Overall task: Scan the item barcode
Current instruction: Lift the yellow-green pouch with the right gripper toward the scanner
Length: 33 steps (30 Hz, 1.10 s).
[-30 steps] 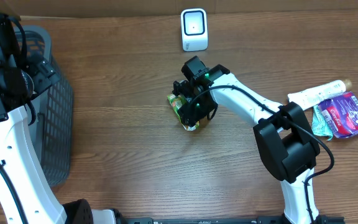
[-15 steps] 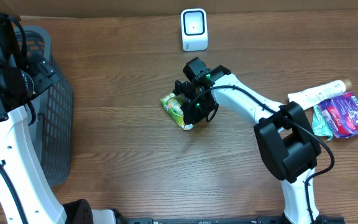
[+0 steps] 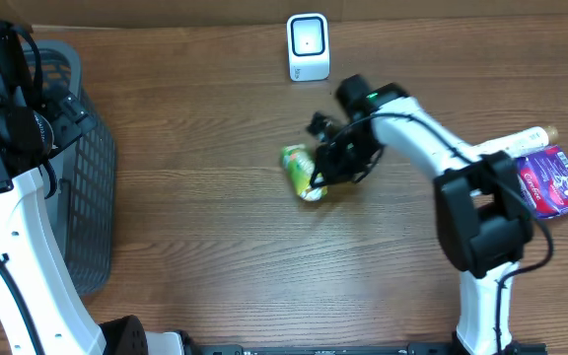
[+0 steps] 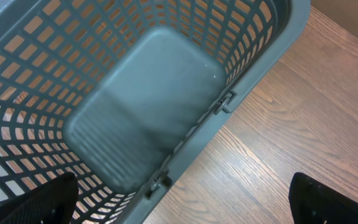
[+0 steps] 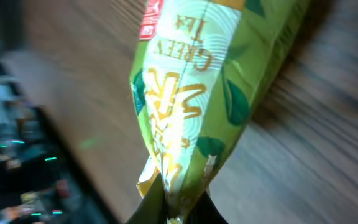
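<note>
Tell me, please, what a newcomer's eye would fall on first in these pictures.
The bright green tea packet near the middle of the table draws the eye first, pinched at one end by the right end effector; it fills the right wrist view. Behind it, at the table's far edge, stands a white scanner, and a grey basket sits at the left.

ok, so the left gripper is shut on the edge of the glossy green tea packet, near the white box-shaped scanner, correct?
Wrong arm. It is the right gripper that is shut on the edge of the glossy green tea packet, near the white box-shaped scanner. The right wrist view shows the pinch.
</note>
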{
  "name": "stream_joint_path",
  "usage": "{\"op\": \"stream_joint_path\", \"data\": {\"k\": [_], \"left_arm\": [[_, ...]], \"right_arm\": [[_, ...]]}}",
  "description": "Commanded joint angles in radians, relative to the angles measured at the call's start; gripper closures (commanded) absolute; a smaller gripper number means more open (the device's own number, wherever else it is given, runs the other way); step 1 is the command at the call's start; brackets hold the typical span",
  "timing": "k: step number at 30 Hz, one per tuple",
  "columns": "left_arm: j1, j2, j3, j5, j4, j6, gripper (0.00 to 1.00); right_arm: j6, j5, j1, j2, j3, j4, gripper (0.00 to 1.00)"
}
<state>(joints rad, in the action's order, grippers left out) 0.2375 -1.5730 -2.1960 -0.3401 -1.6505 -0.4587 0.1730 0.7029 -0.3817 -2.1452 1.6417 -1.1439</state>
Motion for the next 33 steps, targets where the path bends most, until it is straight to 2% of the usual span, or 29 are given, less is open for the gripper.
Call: {"op": "stream_joint_path", "data": {"k": [1,7,13,22,25,27,30,33], "left_arm": [[-0.002,-0.007,0.002,0.000,0.002,-0.013,0.00],[-0.002,-0.009,0.002,0.000,0.002,-0.013,0.00],[-0.002,-0.009,0.002,0.001,0.002,-0.013,0.01],[-0.002,-0.009,0.002,0.001,0.002,-0.013,0.00],[-0.002,-0.009,0.002,0.000,0.002,-0.013,0.00],[-0.002,-0.009,0.002,0.000,0.002,-0.013,0.00],[-0.002,-0.009,0.002,0.001,0.002,-0.013,0.00],[-0.002,-0.009,0.002,0.001,0.002,-0.013,0.01]], "right_arm": [[0.114,0.284,0.103,0.166,0.050,-0.023,0.96],[0.121,0.570,0.274,0.301,0.050,-0.036,0.96],[0.146,0.809,0.406,0.362,0.050,-0.032,0.96],[0.142,0.857,0.475,0.415,0.050,0.002,0.96],[0.140,0.820,0.472,0.428,0.050,0.006,0.96],[0.059,0.717,0.467,0.433,0.056,0.021,0.96],[-0.124,0.456,0.428,0.437,0.092,0.064,0.96],[-0.197,0.216,0.352,0.437,0.176,0.066,0.96]]}}
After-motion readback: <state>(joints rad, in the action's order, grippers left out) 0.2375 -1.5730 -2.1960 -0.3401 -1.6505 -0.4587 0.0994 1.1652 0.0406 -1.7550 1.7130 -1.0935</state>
